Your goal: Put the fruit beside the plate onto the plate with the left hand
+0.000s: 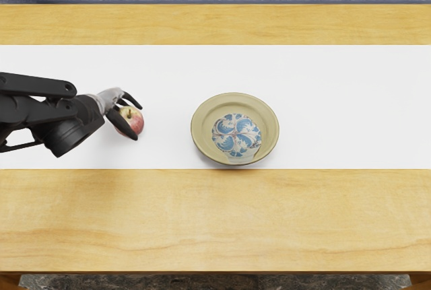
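Since the move ahead turns on the gap between fruit and dish, note layout first: wooden table [215,216] with a white runner [337,75] along its middle, all items on the runner. Plate [199,123], olive rim with a blue pattern in its well, sits near centre, nothing on it. Left arm [40,112] enters from the left edge; right arm not visible. Left hand [111,105] sits at the apple [136,122], fingers [129,133] curled around it, one over the far side, one across the near side, so the hand reads as clamped on the fruit. Cannot tell whether the apple is lifted off the runner. Apple lies at the hand's plate-facing side, well apart from the plate, directly left of it and on roughly the same line across the table. Fruit is near-round, no long axis worth noting; stem end appears to face up, tipped slightly toward the palm, partly hidden by fingers. Judgement: the carry wanted is a plain rightward traverse with enough rise to clear the plate's rim.
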Robot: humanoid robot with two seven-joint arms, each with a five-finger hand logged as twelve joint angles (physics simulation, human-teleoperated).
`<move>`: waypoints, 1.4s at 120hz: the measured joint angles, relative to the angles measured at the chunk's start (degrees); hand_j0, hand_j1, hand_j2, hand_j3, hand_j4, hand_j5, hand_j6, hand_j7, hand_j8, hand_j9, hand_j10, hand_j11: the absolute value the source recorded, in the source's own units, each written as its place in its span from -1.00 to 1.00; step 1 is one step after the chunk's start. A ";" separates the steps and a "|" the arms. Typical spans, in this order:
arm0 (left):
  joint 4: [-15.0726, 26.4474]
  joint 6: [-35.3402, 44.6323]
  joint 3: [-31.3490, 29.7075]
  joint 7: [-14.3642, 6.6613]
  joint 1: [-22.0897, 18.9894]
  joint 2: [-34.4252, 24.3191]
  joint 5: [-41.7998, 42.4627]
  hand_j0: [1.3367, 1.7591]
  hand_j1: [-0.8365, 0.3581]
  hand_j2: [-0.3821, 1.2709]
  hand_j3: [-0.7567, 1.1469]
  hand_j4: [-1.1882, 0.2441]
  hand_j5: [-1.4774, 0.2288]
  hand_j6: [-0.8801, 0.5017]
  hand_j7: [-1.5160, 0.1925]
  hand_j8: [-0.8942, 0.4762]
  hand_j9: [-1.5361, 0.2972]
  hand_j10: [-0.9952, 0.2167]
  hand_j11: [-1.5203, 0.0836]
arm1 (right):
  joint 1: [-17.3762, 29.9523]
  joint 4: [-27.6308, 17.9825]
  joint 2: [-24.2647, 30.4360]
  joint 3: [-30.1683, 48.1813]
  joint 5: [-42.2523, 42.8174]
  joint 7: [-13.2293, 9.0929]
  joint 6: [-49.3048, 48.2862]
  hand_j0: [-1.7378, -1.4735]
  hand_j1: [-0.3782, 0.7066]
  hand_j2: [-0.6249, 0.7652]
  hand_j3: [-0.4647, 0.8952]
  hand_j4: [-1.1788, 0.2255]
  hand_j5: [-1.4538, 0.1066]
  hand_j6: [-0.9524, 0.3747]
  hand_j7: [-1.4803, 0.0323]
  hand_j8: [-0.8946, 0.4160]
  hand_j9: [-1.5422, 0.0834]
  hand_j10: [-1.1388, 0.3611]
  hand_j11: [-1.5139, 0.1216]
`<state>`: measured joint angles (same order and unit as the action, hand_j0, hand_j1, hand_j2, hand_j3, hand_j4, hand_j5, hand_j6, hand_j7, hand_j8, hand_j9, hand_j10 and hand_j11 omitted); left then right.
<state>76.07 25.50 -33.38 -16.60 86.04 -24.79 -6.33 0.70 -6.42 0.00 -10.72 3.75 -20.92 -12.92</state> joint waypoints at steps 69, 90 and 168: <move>0.05 -0.05 2.64 0.04 4.90 0.02 0.45 0.52 0.12 -0.30 -0.20 -0.02 -0.02 -0.32 0.02 -0.22 -0.02 -0.18 0.10 | 0.00 0.00 0.00 0.00 -0.03 0.00 0.00 -0.40 -0.95 -0.10 -0.32 0.68 0.86 0.44 0.96 0.37 0.90 0.52 0.85; 0.05 -0.06 4.08 -0.02 9.08 3.59 0.52 0.52 0.09 -0.25 -0.20 -0.02 -0.02 -0.32 0.02 -0.21 -0.02 -0.16 0.10 | 0.00 0.00 0.00 0.00 -0.01 0.00 0.00 -0.40 -0.95 -0.10 -0.32 0.68 0.86 0.44 0.96 0.37 0.90 0.52 0.85; -0.33 -0.44 9.20 -0.01 11.25 7.66 0.45 0.52 0.75 -0.45 -0.20 0.49 0.54 0.11 0.59 0.16 0.50 0.44 0.70 | 0.00 0.00 0.00 0.00 -0.02 0.00 0.00 -0.40 -0.95 -0.10 -0.32 0.68 0.86 0.43 0.96 0.36 0.90 0.52 0.85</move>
<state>75.74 25.06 -24.18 -16.60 97.29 -17.12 -5.88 0.70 -6.42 0.00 -10.72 3.73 -20.92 -12.92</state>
